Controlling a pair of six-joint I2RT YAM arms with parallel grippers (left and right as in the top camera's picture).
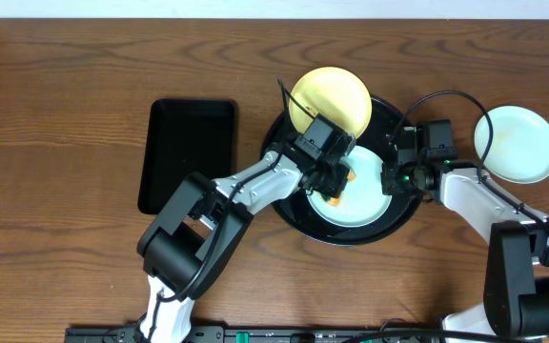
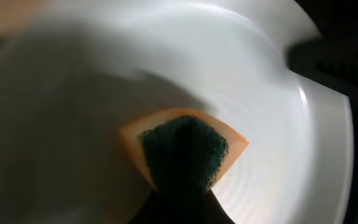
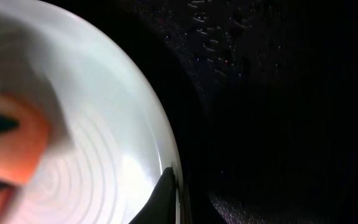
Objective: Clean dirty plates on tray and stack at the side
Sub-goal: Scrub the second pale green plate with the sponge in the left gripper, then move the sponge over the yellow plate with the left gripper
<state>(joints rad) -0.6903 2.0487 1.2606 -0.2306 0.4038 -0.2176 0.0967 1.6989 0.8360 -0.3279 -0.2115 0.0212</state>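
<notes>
Mint plate (image 1: 365, 200) lies in the tray (image 1: 292, 214), mid-tabletop toward the far edge, directly beneath my left gripper (image 1: 335, 189), which is clamped on the sponge (image 2: 185, 152). My right gripper (image 1: 396, 175) is closed, pinching the plate's right rim.

The desk (image 1: 65, 76) is brown wood with plain grain. The round tray (image 1: 403, 214) is glossy black, finely speckled up close. The mint plate (image 1: 362, 202) on it shines smooth, like glaze. The sponge (image 2: 182, 152) pairs orange foam with a rough dark-green scouring face. At left, the rectangular tray (image 1: 189, 152) is black with a softer sheen.
</notes>
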